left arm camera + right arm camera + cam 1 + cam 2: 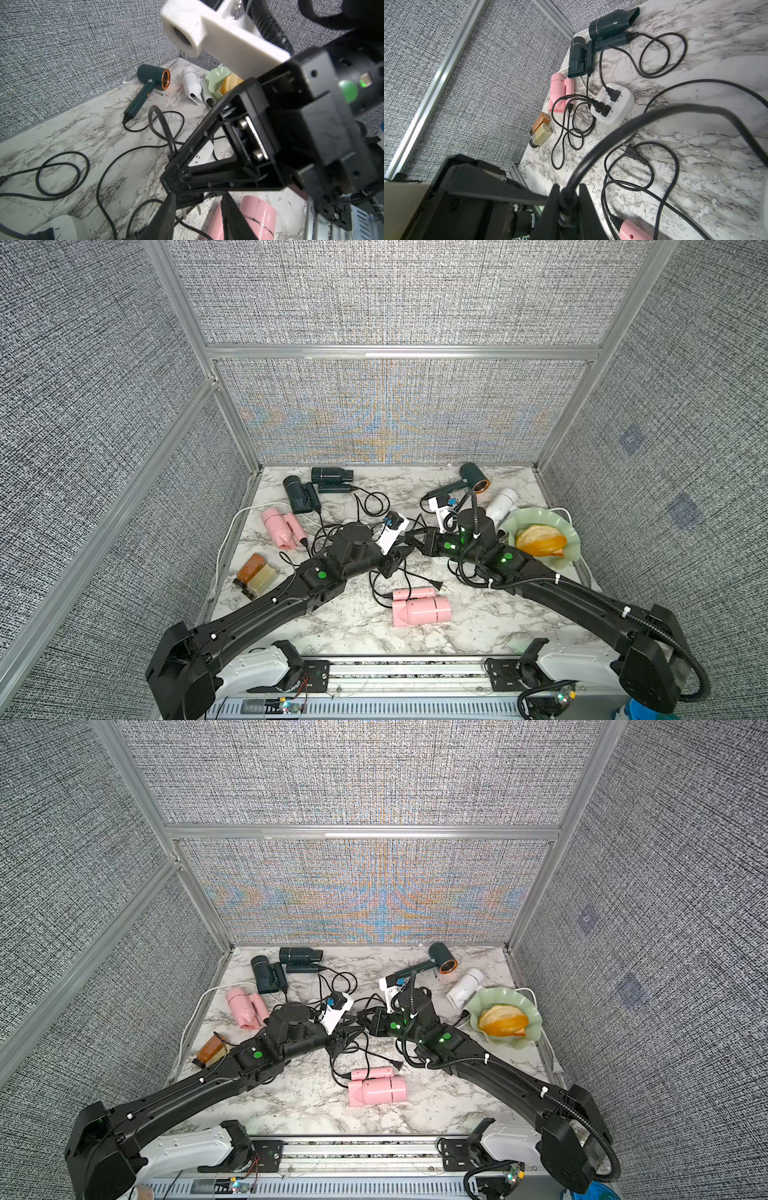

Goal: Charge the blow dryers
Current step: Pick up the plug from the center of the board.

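Nearest the front edge of the marble counter [478, 626] lies a pink blow dryer [422, 605], folded and on its side. A loose plug [436, 584] rests on the counter just beside its handle. The second pink blow dryer [280, 529] lies toward the left side. One dark teal blow dryer [297, 493] is just behind it and the other dark teal blow dryer [330, 475] is at the back edge. In the right wrist view, three black plugs sit in a white power strip [625, 99] near these dryers. At the back right, the green copper-ringed blow dryer [471, 479] and the white blow dryer [503, 502] lie near each other. The white one is just beside a pale green dish [571, 547] holding orange slices [540, 541].

Both arms reach in over the tangle of cords at the middle of the counter, their tips almost meeting. The right gripper [568, 189] is clamped on a thick black cord [679, 108] that arcs up out of its fingers. The left gripper [198, 201] has its fingers apart, with a small dark piece under the right gripper's tip sitting in the gap. Whether they touch it cannot be told. An amber bottle [253, 574] lies at the left edge beside the left arm.
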Controlling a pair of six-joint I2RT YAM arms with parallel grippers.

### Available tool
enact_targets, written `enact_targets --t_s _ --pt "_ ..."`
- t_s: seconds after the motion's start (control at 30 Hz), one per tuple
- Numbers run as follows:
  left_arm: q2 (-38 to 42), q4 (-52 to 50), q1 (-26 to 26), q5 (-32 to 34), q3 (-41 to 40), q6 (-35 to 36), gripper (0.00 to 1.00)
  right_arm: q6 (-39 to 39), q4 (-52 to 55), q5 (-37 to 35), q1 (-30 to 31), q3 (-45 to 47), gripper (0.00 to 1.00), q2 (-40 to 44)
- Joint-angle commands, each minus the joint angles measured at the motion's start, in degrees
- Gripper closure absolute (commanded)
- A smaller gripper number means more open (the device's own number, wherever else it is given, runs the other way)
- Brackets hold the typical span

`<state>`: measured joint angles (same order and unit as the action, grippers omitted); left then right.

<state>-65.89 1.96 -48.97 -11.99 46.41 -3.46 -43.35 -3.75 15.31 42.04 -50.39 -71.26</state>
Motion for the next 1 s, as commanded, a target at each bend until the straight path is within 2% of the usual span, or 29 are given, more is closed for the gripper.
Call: enact_targets --t_s 0.0,0.33,0.5,0.97 --pt "-0.9 0.6 0.0 -2.1 0.5 0.5 0.61 -0.1 -1.6 1.4 0.2 -1.1 0.89 -0.2" --pt "-0.9 0.1 0.2 1.6 0.0 -4.6 0.51 0.9 -1.2 0.1 0.2 -1.2 0.89 0.2" --pt "-0.7 0.1 0.9 2.3 -0.5 -7.2 0.5 0.7 -1.9 -0.1 0.2 -0.3 0.89 0.9" --pt "-4.0 2.8 1.4 -2.5 1.0 -6.0 0.53 0.6 -2.3 1.0 0.3 1.0 0.89 1.4"
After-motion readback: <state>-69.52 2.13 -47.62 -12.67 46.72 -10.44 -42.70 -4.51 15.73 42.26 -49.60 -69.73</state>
